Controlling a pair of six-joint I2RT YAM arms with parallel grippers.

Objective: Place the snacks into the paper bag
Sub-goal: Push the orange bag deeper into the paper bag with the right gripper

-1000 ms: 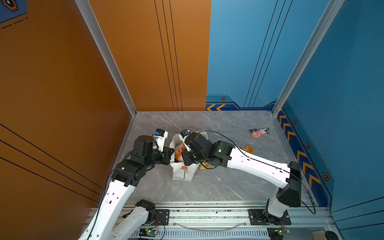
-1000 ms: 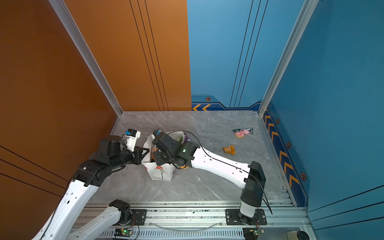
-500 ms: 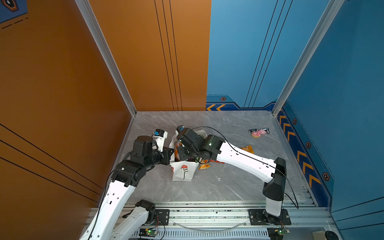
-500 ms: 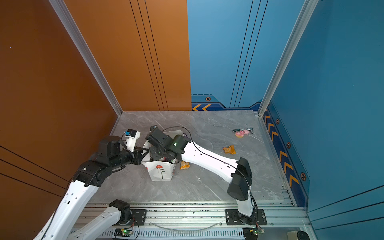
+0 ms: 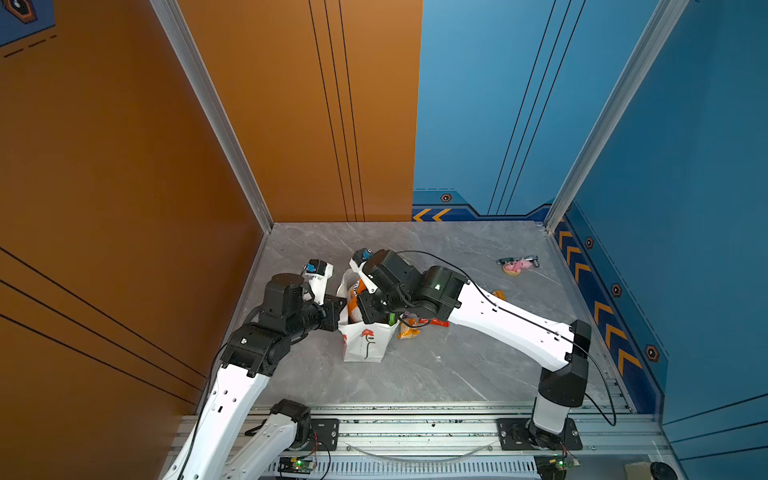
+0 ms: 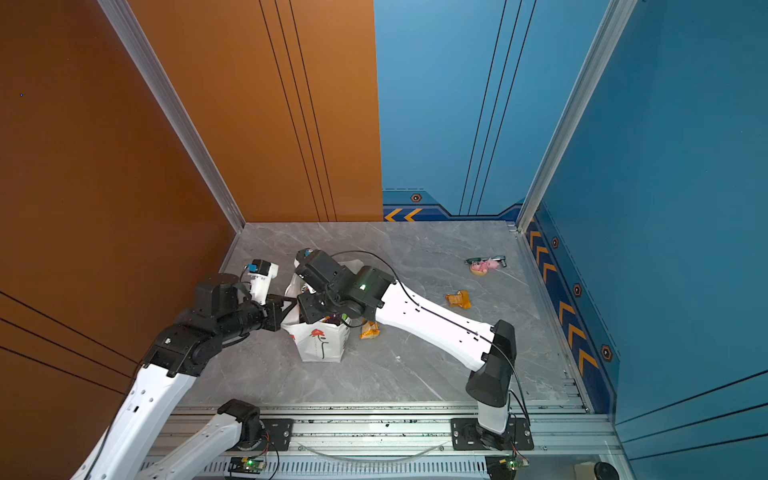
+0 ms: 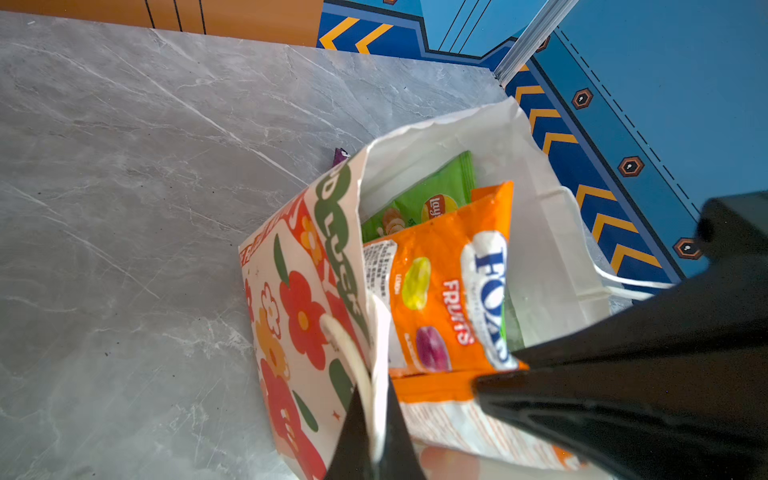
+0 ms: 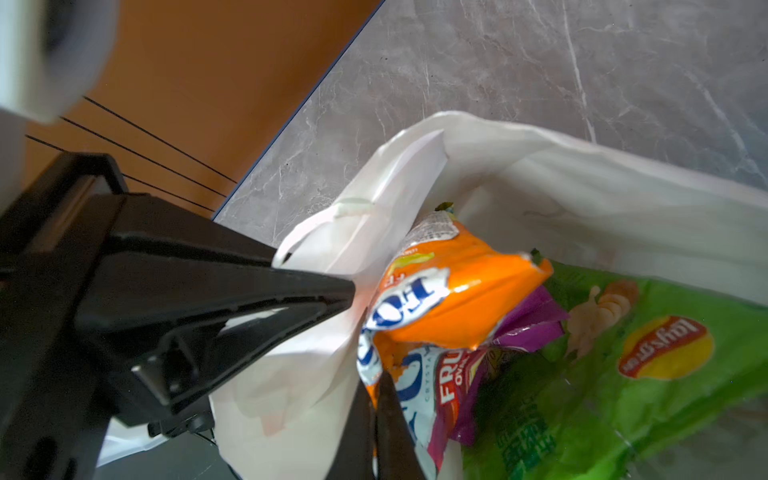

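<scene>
While both arms crowd its mouth, the paper bag (image 5: 365,343) stands upright on the left half of the gray marbled desk (image 5: 436,374), its white front with a red flower facing the near edge. Seen from the left wrist, a side panel of the bag (image 7: 299,316) carries red and orange flowers and green lettering.

An orange packet (image 7: 440,291) of fruit sweets pokes out of the open top. Behind it, deeper in the bag, lies a green packet (image 7: 436,195) of crisps, and the right wrist view shows a purple packet (image 8: 528,328) wedged between the two.

At the bag's rim, the left pincer (image 7: 376,395) is pressed together on the paper wall, with a white cord handle (image 7: 345,349) caught alongside. From the other side, the right pincer (image 8: 374,386) reaches into the mouth, its tips pinching the orange packet's edge.

Just beside the bag on the desk lie a small orange-yellow packet (image 5: 407,331) and a small red packet (image 5: 432,321), the latter partly hidden under the right arm. Well apart, toward the blue wall, a second orange-yellow packet (image 6: 458,299) lies alone. Farther back is a pink toy figurine (image 6: 484,266).
</scene>
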